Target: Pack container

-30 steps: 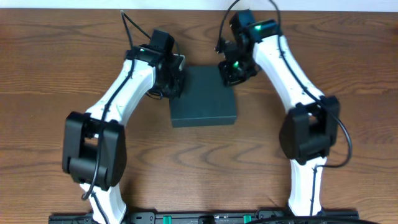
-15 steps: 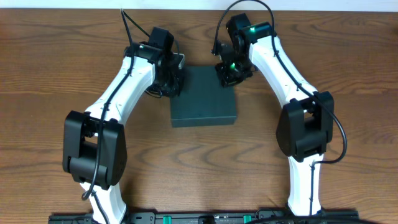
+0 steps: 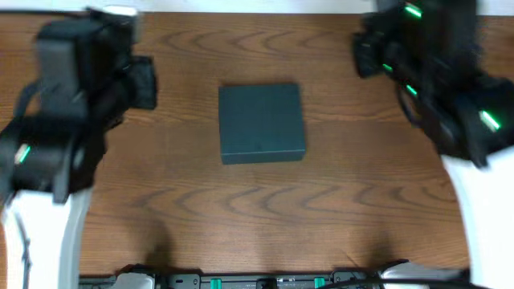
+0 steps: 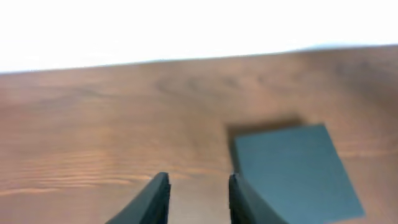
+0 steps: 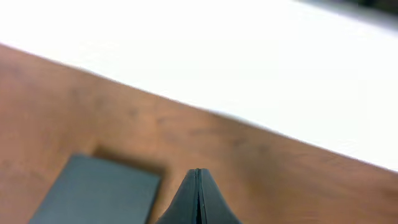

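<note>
The dark teal-green container [image 3: 262, 122] lies on the wooden table with its lid down flat. It also shows in the left wrist view [image 4: 292, 168] and in the right wrist view [image 5: 99, 190]. My left gripper [image 4: 198, 177] is open and empty, above the table, left of the container and apart from it. My right gripper [image 5: 199, 171] is shut with nothing between its fingers, above the table, right of the container. In the overhead view both arms are raised and blurred, the left arm [image 3: 72, 104] at the left and the right arm [image 3: 434, 72] at the right.
The wooden table [image 3: 257, 209] reaches to a white wall or edge at the back [image 4: 186, 31]. The arm bases and a black rail [image 3: 257, 281] stand along the front edge. No other objects show.
Both arms have pulled away from the container's far corners, swung outward and risen toward the camera. The container has stayed in place with its lid down.
</note>
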Action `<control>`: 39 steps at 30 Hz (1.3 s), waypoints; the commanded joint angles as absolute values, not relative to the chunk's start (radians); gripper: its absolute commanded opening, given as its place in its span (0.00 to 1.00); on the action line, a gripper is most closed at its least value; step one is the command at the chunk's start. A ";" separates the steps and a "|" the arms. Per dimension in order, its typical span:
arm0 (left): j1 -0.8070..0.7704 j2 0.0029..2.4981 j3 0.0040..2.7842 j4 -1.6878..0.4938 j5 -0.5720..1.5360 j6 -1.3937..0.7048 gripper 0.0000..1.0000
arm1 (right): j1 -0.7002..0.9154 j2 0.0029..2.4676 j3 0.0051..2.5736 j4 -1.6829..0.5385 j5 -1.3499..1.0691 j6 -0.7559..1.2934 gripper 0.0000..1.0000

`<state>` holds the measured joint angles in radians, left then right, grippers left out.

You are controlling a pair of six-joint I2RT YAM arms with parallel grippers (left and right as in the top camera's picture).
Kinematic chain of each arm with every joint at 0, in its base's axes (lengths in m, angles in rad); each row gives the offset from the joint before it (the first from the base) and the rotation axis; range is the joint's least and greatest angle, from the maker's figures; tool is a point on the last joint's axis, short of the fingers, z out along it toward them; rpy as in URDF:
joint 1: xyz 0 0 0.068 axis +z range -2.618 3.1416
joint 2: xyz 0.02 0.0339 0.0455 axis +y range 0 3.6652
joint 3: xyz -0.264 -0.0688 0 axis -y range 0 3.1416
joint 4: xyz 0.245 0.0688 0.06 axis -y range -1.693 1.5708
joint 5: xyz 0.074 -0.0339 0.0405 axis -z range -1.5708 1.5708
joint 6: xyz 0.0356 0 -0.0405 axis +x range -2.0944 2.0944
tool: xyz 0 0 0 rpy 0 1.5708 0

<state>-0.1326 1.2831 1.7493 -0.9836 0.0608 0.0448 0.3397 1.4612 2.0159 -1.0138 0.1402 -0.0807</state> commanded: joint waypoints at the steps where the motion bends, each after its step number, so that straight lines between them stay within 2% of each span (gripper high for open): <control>1: -0.106 1.204 1.743 -0.999 0.009 0.054 0.36 | 0.346 1.352 2.017 -1.041 0.231 -0.083 0.01; 8: -0.094 1.046 1.743 -1.100 -0.052 0.134 0.37 | 0.347 1.156 2.017 -1.248 0.228 -0.051 0.01; 11: -0.094 1.003 1.743 -1.157 -0.120 0.134 0.42 | 0.347 1.101 2.017 -1.364 0.228 -0.038 0.02; 15: -0.094 0.963 1.743 -1.188 -0.136 0.134 0.44 | 0.347 1.050 2.017 -1.454 0.228 -0.038 0.02; 18: -0.094 0.944 1.743 -1.187 -0.144 0.134 0.57 | 0.347 1.018 2.017 -1.473 0.227 -0.038 0.02; 20: -0.094 0.938 1.743 -1.191 -0.165 0.134 0.73 | 0.347 0.997 2.017 -1.478 0.218 -0.038 0.01; 21: -0.094 0.936 1.743 -1.196 -0.173 0.134 0.92 | 0.347 0.985 2.017 -1.480 0.205 -0.038 0.01; 22: -0.094 0.934 1.743 -1.199 -0.174 0.134 0.99 | 0.347 0.975 2.017 -1.481 0.191 -0.038 0.01; 26: -0.094 0.931 1.743 -1.219 -0.173 0.134 0.99 | 0.347 0.938 2.017 -1.486 0.147 -0.038 0.04; 28: -0.094 0.932 1.743 -1.228 -0.173 0.134 0.99 | 0.347 0.928 2.017 -1.486 0.141 -0.038 0.20; 29: -0.094 0.932 1.743 -1.231 -0.173 0.134 0.99 | 0.347 0.926 2.017 -1.489 0.141 -0.038 0.50; 30: -0.094 0.932 1.742 -1.231 -0.173 0.134 0.98 | 0.347 0.926 2.017 -1.493 0.142 -0.038 0.99; 39: -0.094 0.932 1.742 -1.231 -0.173 0.134 0.99 | 0.347 0.927 2.017 -1.540 0.142 -0.038 0.99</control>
